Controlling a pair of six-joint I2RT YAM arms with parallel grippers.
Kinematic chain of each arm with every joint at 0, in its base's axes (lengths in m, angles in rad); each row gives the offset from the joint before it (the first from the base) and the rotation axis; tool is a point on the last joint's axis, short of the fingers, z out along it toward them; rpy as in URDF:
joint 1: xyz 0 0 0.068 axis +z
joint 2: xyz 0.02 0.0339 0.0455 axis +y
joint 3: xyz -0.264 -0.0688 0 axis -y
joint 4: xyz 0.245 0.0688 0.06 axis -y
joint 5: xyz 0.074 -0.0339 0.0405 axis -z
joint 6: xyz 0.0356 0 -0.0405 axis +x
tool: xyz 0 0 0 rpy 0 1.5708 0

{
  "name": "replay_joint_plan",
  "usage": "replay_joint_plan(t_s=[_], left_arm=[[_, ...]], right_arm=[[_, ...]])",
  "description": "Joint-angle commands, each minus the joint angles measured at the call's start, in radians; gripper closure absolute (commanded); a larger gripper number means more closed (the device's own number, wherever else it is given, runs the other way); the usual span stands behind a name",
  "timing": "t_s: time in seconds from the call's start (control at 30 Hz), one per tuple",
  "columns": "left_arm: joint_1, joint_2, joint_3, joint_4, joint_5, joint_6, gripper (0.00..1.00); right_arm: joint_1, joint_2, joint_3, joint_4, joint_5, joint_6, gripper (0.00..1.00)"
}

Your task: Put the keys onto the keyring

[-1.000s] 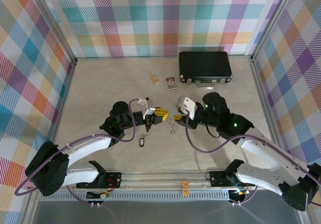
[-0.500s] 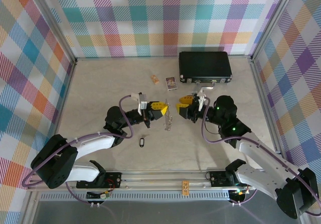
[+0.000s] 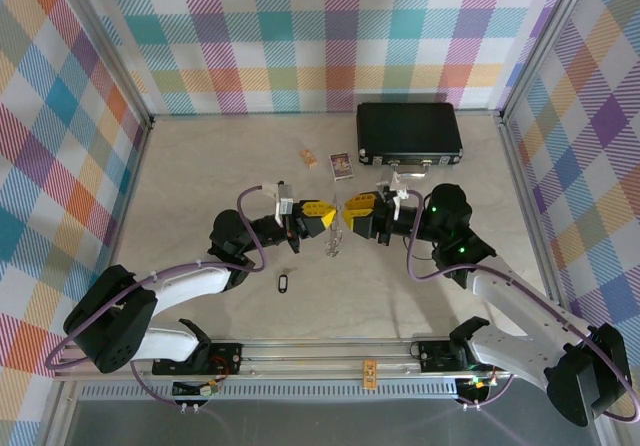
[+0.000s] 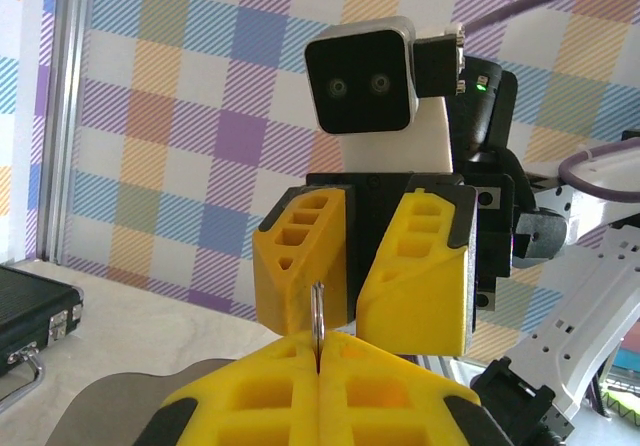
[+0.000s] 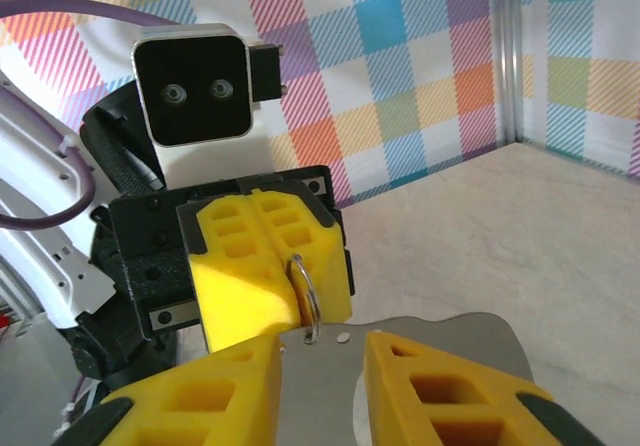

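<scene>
My left gripper (image 3: 328, 218) is shut on a thin metal keyring (image 4: 318, 316), held edge-on and upright at the fingertips (image 4: 250, 396). A small bunch of keys (image 3: 333, 241) dangles below, between the two grippers, above the table. My right gripper (image 3: 350, 209) faces the left one nose to nose, its yellow fingers (image 4: 305, 256) a narrow gap apart. In the right wrist view the keyring (image 5: 308, 291) sticks out of the left fingers (image 5: 250, 256) and meets a small hole in a flat grey metal piece (image 5: 330, 386) lying between my right fingers (image 5: 190, 396).
A black case (image 3: 409, 132) lies at the back right. Two small cards (image 3: 342, 165) (image 3: 309, 157) sit to the left of it. A dark key fob (image 3: 283, 283) lies on the table below the left gripper. Checked walls close in three sides.
Both grippers rose a little and turned, still facing each other. The right one stayed close to the ring and its jaws narrowed. The keys now hang free.
</scene>
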State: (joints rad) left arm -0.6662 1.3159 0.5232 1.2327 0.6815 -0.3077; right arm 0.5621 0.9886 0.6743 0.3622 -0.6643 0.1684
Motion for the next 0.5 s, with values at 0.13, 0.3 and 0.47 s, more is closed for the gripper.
replay_joint_plan(t_s=[0.13, 0.3, 0.47], left_arm=[[-0.006, -0.001, 0.037, 0.035, 0.046, -0.016, 1.0], [-0.006, -0.007, 0.034, 0.024, 0.053, -0.015, 1.0], [-0.006, -0.008, 0.037, 0.016, 0.061, -0.014, 1.0]], right_arm=[[-0.005, 0.042, 0.061, -0.011, -0.074, -0.024, 0.76], [-0.004, 0.059, 0.071, -0.005, -0.075, -0.027, 0.81], [-0.005, 0.057, 0.073, -0.011, -0.084, -0.034, 0.83]])
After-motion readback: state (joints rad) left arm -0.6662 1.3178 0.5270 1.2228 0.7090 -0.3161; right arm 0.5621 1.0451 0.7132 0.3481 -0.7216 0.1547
